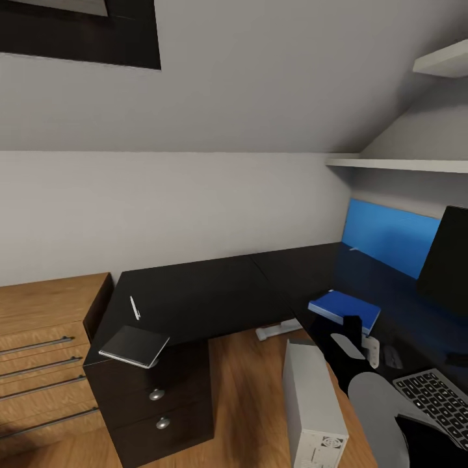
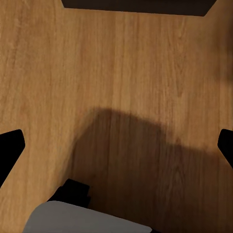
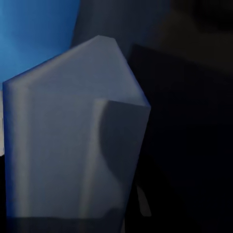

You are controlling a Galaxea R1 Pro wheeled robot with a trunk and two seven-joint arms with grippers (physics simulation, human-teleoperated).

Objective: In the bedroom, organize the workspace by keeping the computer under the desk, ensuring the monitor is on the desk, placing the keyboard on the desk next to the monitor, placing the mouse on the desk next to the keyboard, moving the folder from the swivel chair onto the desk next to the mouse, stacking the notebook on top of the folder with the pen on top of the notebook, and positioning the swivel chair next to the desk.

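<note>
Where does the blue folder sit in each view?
Head view: folder on the desk, right of centre.
Left wrist view: looks down at wood floor.
Right wrist view: blue patch, folder or panel, cannot tell.
Shared landmark: the wood floor, head and left wrist views.

Grey sloped wall (image 1: 227,97), white shelves (image 1: 396,164), wood floor (image 1: 250,403), wooden drawer unit (image 1: 45,351) beside black furniture.

One desk (image 1: 214,292) with two knobbed drawers (image 1: 156,406). One pen (image 1: 134,307), one notebook (image 1: 134,346), one folder (image 1: 344,310), one keyboard (image 1: 434,396), one mouse (image 1: 390,355), one computer (image 1: 312,406), one monitor (image 1: 448,260). Two wall shelves (image 1: 396,164). One wooden drawer unit (image 1: 45,351).
</note>
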